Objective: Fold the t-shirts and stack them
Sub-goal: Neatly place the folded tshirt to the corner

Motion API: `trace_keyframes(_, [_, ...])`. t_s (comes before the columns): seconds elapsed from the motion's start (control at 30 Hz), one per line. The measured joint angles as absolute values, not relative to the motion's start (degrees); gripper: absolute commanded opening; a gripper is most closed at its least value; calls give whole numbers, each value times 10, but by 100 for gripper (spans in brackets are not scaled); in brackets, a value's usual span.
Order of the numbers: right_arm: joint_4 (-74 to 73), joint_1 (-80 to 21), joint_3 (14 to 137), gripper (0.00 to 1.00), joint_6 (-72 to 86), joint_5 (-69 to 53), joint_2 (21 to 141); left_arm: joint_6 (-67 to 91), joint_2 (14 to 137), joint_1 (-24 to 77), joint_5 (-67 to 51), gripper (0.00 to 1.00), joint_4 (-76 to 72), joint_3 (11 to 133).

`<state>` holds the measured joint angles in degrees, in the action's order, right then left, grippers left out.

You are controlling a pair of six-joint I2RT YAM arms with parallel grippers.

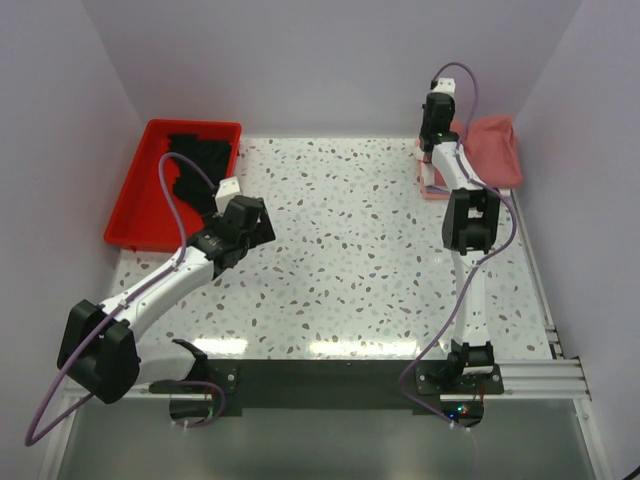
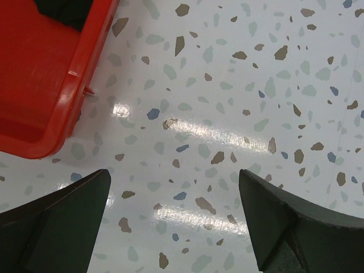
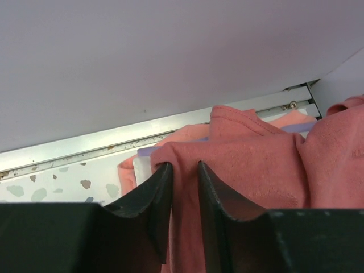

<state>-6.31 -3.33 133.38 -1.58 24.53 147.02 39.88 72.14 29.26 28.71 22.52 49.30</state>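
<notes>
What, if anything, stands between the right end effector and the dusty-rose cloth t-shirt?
Nothing visible. The right end effector has its jaws pinched on a fold of the dusty-rose cloth t-shirt, which lies on top of the pinkish shirts.

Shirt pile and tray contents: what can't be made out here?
- Top view: the right arm covers part of the pile; shirt count unclear.
- Right wrist: the dusty-rose shirt hides the layers beneath; the right gripper hides the pinch depth.
- Black cloth in the red tray: folds too dark; cut off in left wrist view.
</notes>
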Motion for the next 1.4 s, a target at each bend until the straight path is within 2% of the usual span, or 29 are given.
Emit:
trace_keyframes(0.03, [-63,-33,1334,3,-16,245,1470,399,722,293,287,100,225,493])
trace_keyframes(0.07, [-64,-32,1334,0,-20,245,1470,399,722,293,287,100,225,493])
trace_keyframes(0.5, [-36,-24,1270,0,26,183,1438,399,722,293,288,100,227,493])
trace_keyframes(0.9, [-20,-23,1265,0,53,155,1406,399,722,293,288,100,227,493])
trace_keyframes(1.0, [-21,-23,1267,7,53,157,1407,399,724,293,288,100,227,493])
trace_keyframes(1.07, [-20,-23,1269,15,52,159,1411,399,727,293,288,100,227,493])
trace_keyframes(1.17, [-21,-23,1270,46,51,158,1419,399,730,293,288,100,227,493])
trace_keyframes(1.2, [-22,-23,1273,63,50,157,1423,399,731,293,288,100,227,493])
trace_keyframes(1.27, [-25,-23,1274,79,46,155,1430,399,733,293,288,100,227,493])
trace_keyframes(1.3, [-27,-23,1274,98,45,155,1431,399,734,293,287,100,228,493])
trace_keyframes(1.4, [-31,-23,1273,99,37,155,1432,399,737,293,287,100,228,493])
